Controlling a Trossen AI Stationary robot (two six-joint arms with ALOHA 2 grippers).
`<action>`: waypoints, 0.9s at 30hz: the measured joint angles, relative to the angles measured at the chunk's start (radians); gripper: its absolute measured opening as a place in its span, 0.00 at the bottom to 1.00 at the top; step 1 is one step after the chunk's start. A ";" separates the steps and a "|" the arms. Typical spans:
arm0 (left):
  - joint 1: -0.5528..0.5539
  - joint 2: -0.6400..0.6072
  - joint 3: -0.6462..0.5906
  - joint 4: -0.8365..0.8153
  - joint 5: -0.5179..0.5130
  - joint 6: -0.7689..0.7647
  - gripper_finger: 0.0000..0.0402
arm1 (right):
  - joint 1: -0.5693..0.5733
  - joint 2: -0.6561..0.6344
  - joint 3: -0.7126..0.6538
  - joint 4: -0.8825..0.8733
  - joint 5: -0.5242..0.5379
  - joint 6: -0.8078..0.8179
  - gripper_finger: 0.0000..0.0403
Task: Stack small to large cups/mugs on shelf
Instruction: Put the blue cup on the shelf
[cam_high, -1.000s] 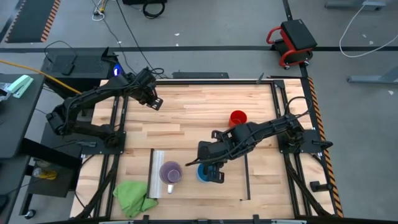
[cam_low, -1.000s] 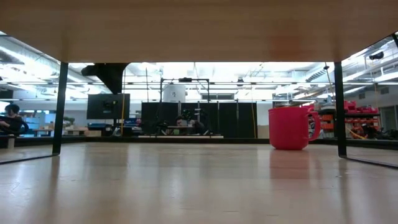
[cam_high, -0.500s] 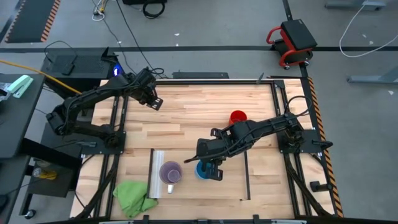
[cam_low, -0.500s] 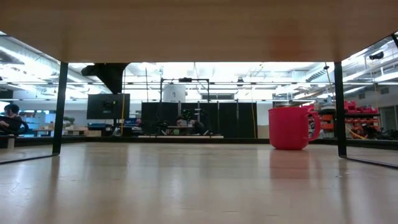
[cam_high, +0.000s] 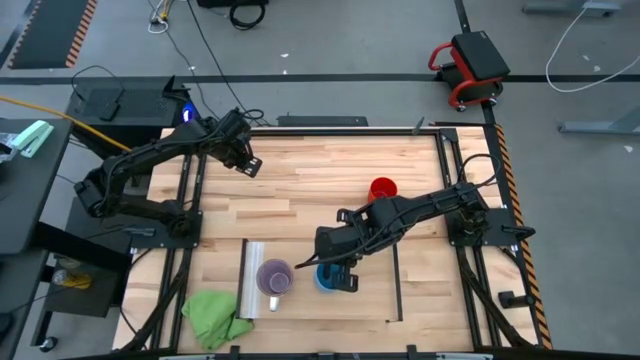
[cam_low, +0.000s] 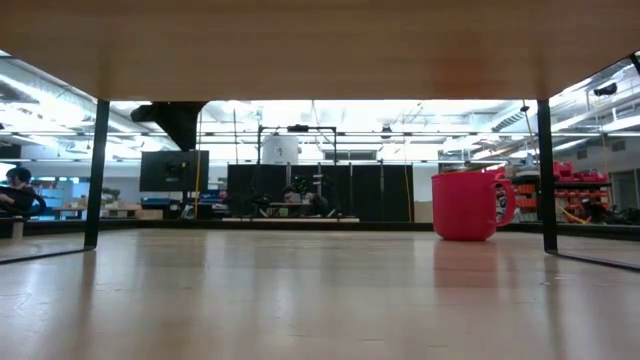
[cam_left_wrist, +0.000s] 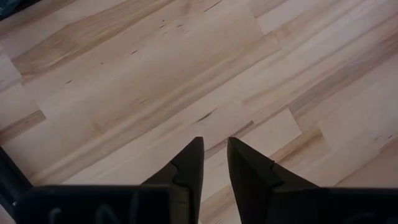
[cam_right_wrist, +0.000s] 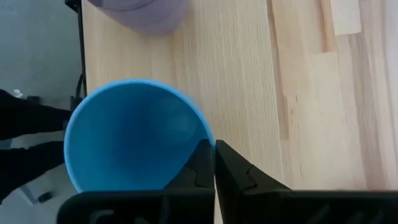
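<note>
The light-wood shelf (cam_high: 320, 305) stands raised at the table's near side. Its silvery strip (cam_high: 251, 280) is on the left and its dark strip (cam_high: 398, 280) on the right. The pale purple mug (cam_high: 274, 277) stands on the shelf near the silvery strip and also shows in the right wrist view (cam_right_wrist: 140, 12). Just right of it is the bright blue mug (cam_high: 324, 277), with my right gripper (cam_high: 342, 278) shut on it. The red mug (cam_high: 382, 188) stands upright on the tabletop beyond the shelf, seen level in the low view (cam_low: 468, 205). My left gripper (cam_high: 247, 162) hovers near the far left corner, fingers slightly apart (cam_left_wrist: 214, 149). My right gripper (cam_right_wrist: 213, 146) pinches the blue mug's rim (cam_right_wrist: 207, 129), one finger inside the mug and one outside. The fingers come from above, pointing down. The mug is upright with its mouth up (cam_right_wrist: 134, 137). I cannot tell whether its base rests on the shelf.
A crumpled green cloth (cam_high: 215, 315) lies at the near left corner, beside the shelf. In the low view the shelf's underside (cam_low: 320, 40) spans the top, and its thin dark legs (cam_low: 97, 170) (cam_low: 546, 175) stand on the table. Bare tabletop lies across the far half.
My right gripper has shifted the blue mug slightly toward the table's left, closer to the purple mug. The left arm has kept still.
</note>
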 joint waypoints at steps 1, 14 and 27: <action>0.000 0.000 0.000 0.000 0.000 0.000 0.20 | 0.000 0.000 0.000 -0.001 0.001 -0.001 0.00; 0.000 0.000 0.000 0.000 0.000 0.001 0.20 | 0.000 0.002 0.000 0.030 -0.015 -0.022 0.11; 0.000 0.000 0.000 0.000 0.000 0.002 0.20 | 0.000 0.000 0.002 0.032 -0.016 -0.030 0.12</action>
